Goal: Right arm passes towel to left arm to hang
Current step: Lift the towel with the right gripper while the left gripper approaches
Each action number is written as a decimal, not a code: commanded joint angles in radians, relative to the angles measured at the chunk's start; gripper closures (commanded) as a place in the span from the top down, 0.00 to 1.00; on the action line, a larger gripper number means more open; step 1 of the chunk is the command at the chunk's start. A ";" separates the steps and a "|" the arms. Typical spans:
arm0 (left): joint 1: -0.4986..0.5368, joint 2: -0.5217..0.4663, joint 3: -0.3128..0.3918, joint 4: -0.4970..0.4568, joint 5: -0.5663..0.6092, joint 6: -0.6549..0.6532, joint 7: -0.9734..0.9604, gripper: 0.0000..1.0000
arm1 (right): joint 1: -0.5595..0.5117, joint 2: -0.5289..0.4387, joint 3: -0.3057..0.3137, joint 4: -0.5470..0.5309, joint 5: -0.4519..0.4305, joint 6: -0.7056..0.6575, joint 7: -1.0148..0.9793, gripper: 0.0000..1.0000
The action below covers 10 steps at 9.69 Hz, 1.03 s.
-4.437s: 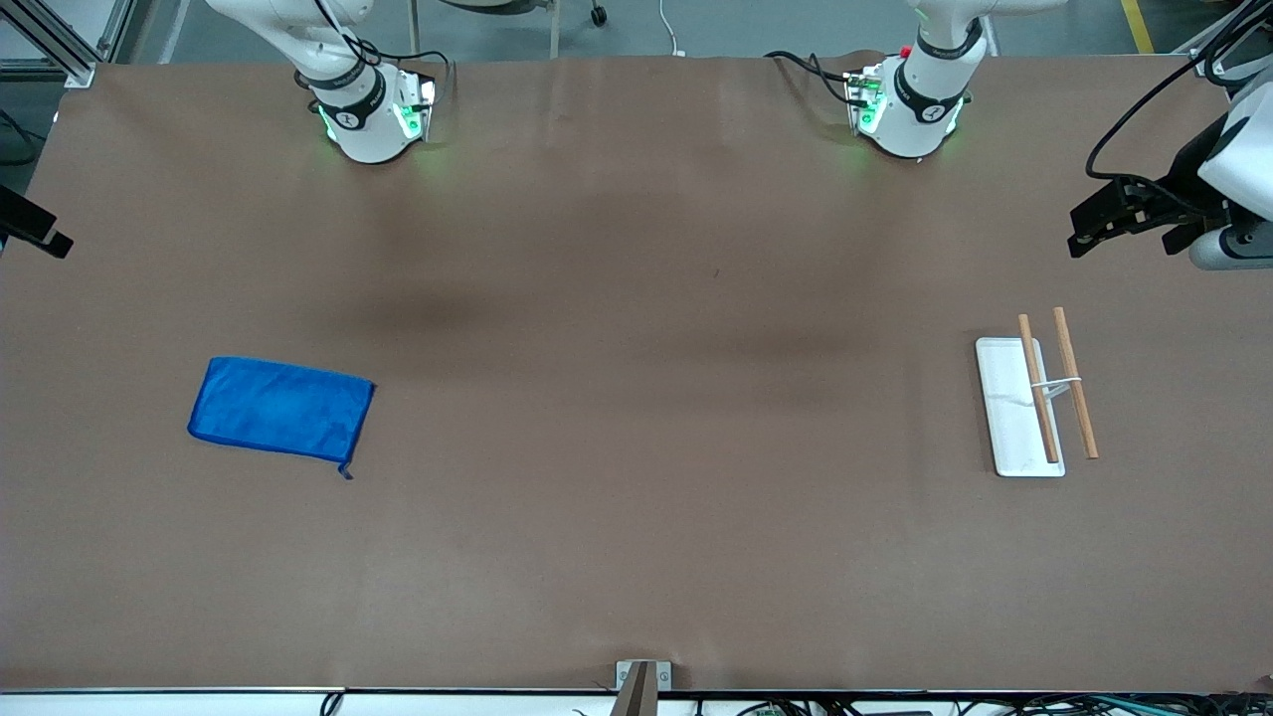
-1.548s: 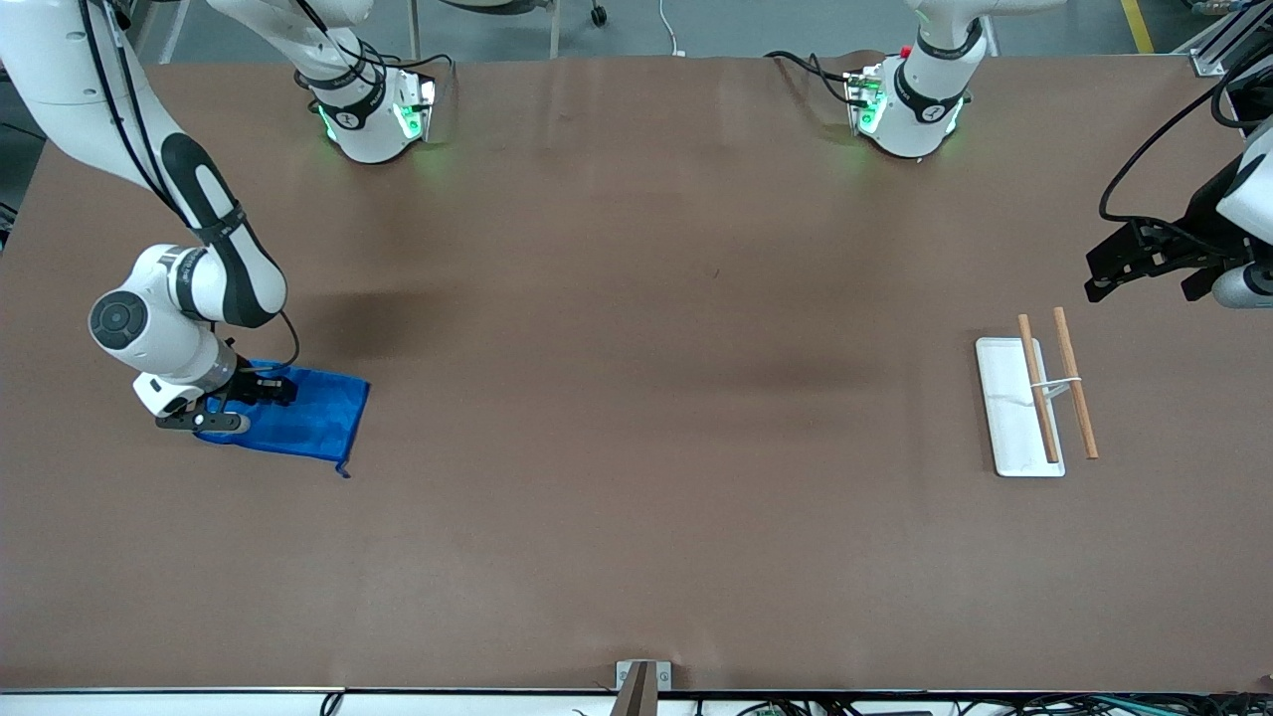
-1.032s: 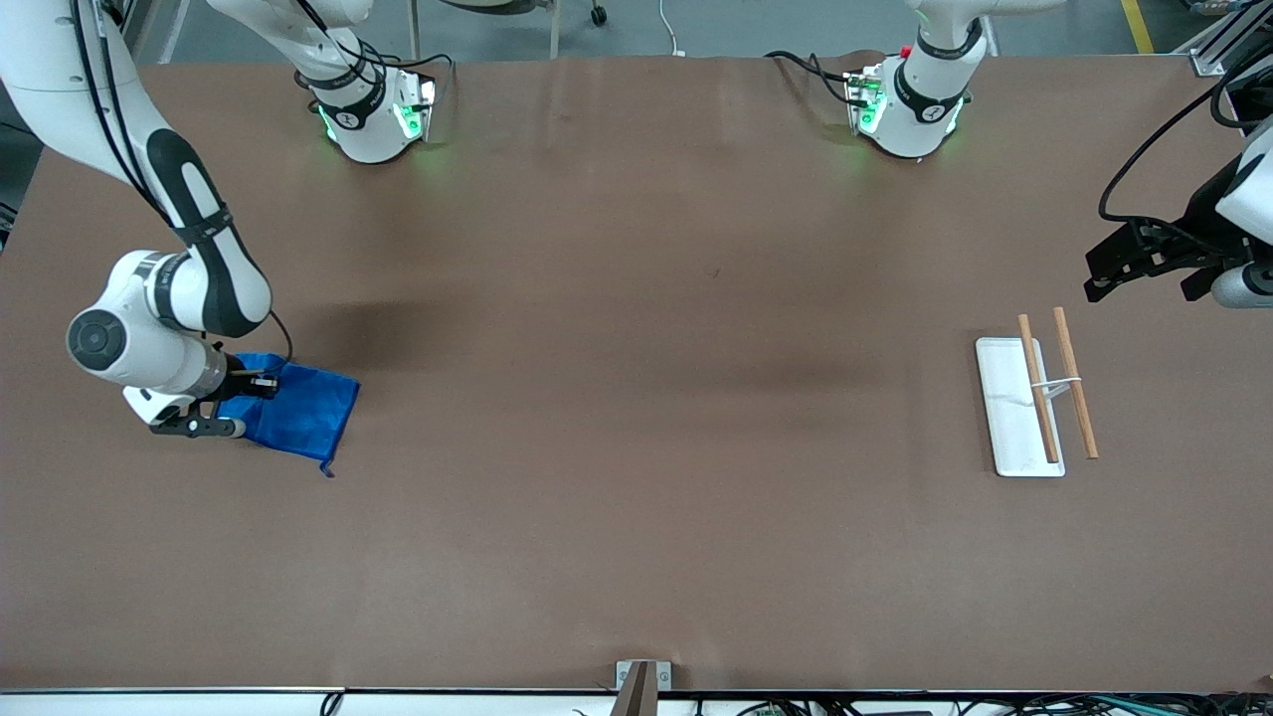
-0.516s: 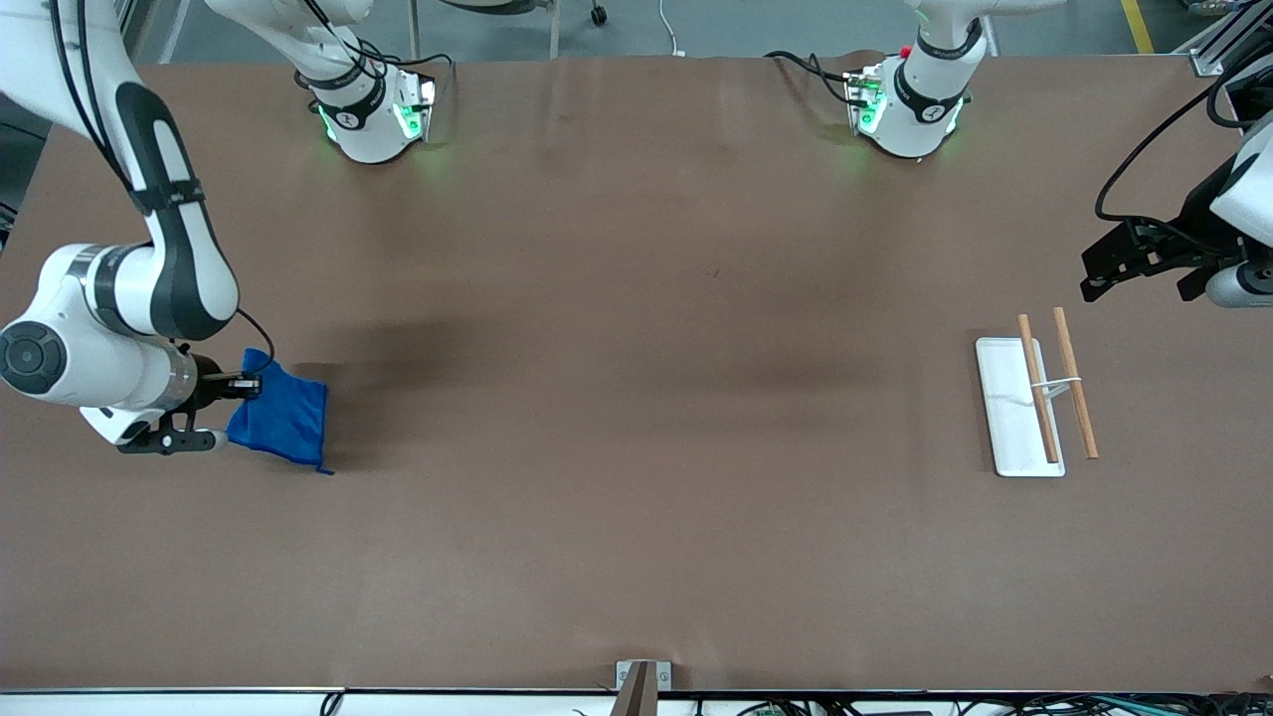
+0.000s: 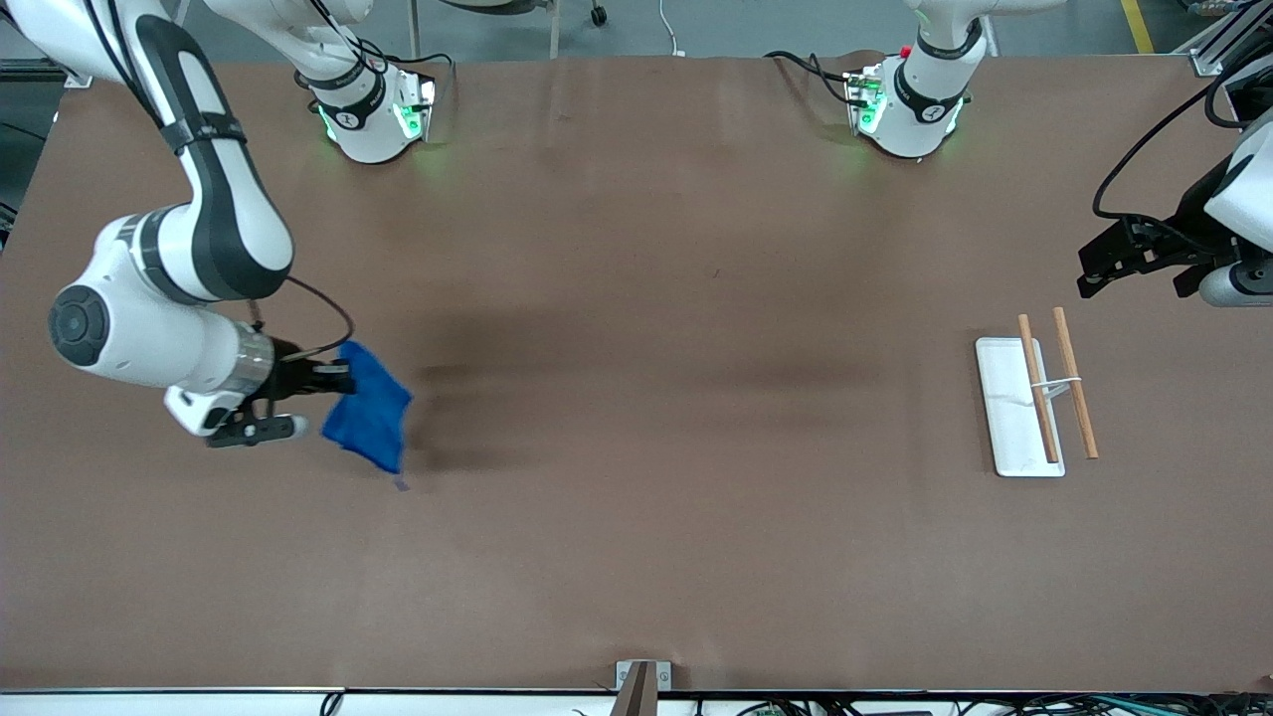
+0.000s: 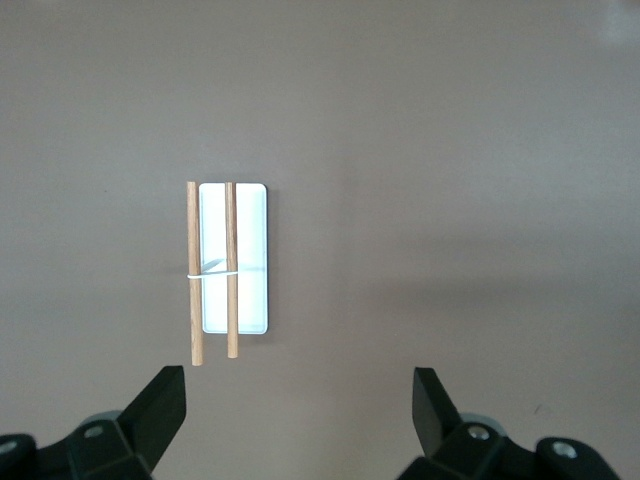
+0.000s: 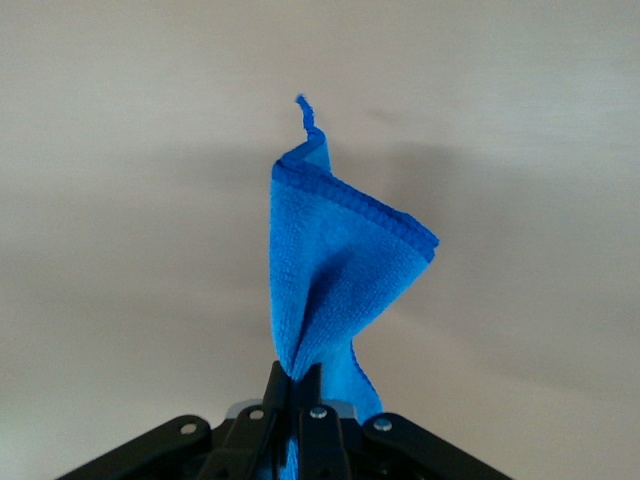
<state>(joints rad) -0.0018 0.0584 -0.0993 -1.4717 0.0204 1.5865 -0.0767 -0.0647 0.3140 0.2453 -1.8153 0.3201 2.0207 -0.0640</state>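
Front view: the right arm (image 5: 214,199) reaches out from its base at the top of the view to the right arm's end of the bench (image 5: 636,557). Its right tool (image 5: 333,379) is clamped on one edge of the bright blue towel (image 5: 370,418), which hangs bunched and clear of the brown surface, a shadow lying on the bench beside it. A small loop (image 5: 400,484) dangles at the towel's lowest corner. The left arm (image 5: 1233,199) waits at its own end of the bench, its left tool (image 5: 1094,270) up in the air over bare bench near the towel rack (image 5: 1016,408), a white base carrying two wooden rods.

Left wrist view: the left tool (image 6: 300,410) shows both fingers (image 6: 160,405) set wide apart with nothing between them. The rack (image 6: 250,260) lies on the bench below, its two rods (image 6: 231,270) side by side and joined by a thin white crosspiece.

Right wrist view: the right tool (image 7: 298,395) is closed tight on the towel (image 7: 335,285), which hangs in a folded drape with the loop (image 7: 306,112) at its outermost corner.
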 commanded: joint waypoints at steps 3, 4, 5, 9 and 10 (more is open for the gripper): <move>-0.004 -0.002 0.009 -0.117 -0.196 -0.036 0.017 1.00 | 0.031 -0.012 0.197 -0.021 0.401 0.137 0.010 0.00; -0.001 -0.002 0.013 -0.154 -0.288 -0.036 0.017 1.00 | 0.034 0.003 0.253 -0.015 0.509 0.197 0.007 0.00; -0.006 -0.002 0.050 -0.194 -0.416 -0.036 0.020 1.00 | 0.040 0.022 0.314 -0.013 0.608 0.272 0.004 0.00; -0.021 -0.003 0.114 -0.408 -0.780 -0.036 0.344 1.00 | 0.046 0.040 0.445 0.007 0.945 0.311 -0.005 0.00; -0.021 -0.002 0.122 -0.477 -0.865 -0.036 0.444 1.00 | 0.049 0.040 0.457 0.017 1.017 0.311 -0.025 0.00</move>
<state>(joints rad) -0.0104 0.0661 0.0008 -1.8301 -0.7631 1.5376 0.2491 -0.0041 0.3485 0.6741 -1.8138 1.2529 2.3291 -0.0683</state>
